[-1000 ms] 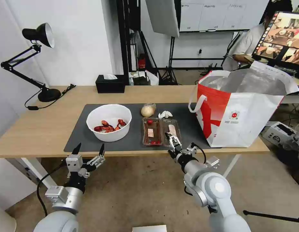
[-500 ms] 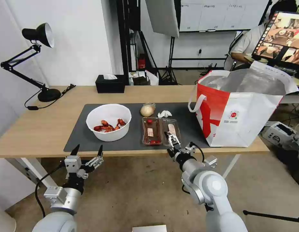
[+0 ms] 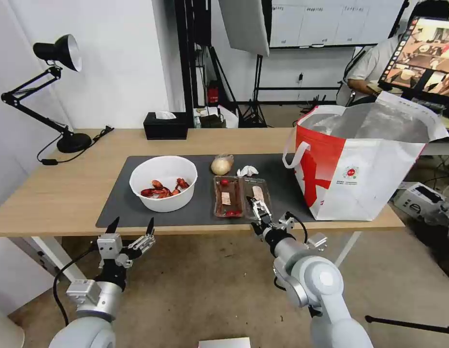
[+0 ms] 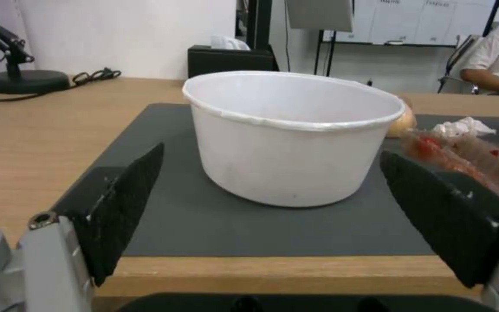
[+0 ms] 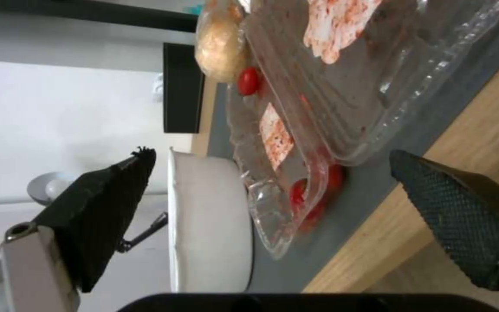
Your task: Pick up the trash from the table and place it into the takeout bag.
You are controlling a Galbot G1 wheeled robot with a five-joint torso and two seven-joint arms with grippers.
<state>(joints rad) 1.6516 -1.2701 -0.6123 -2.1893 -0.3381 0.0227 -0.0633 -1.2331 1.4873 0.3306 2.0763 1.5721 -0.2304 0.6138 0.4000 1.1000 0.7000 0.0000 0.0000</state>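
Nothing bagged yet, by the look of it. All 4 trash items sit on the dark grey rectangular mat (image 3: 282, 186) of the long light-wood table (image 3: 65, 193): white round bowl with red crayfish shells (image 3: 163, 183) at the robot's left, clear hinged plastic tray with red scraps (image 3: 241, 196) mid-mat, beige plastic-wrapped ball (image 3: 221, 166) and crumpled white tissue (image 3: 247, 170) just behind the tray.

Right gripper (image 3: 259, 211) is at the tray's near edge, fingers apart, gripping nothing; the wrist view shows the tray between the spread jaws. Left gripper (image 3: 132, 226) hangs just in front of the table's front edge, a little above table height, facing the bowl, fingers wide apart, empty.

Large boxy white-and-red takeout bag with silver foil lining (image 3: 364, 159) stands open at the table's right end, near the tray. All 4 picks left.

Around: black tissue box (image 3: 166, 125) at the back edge, not trash; black desk lamp (image 3: 55, 87) far left. Path tray→bag looks clear, but the tall bag wall needs a high lift.
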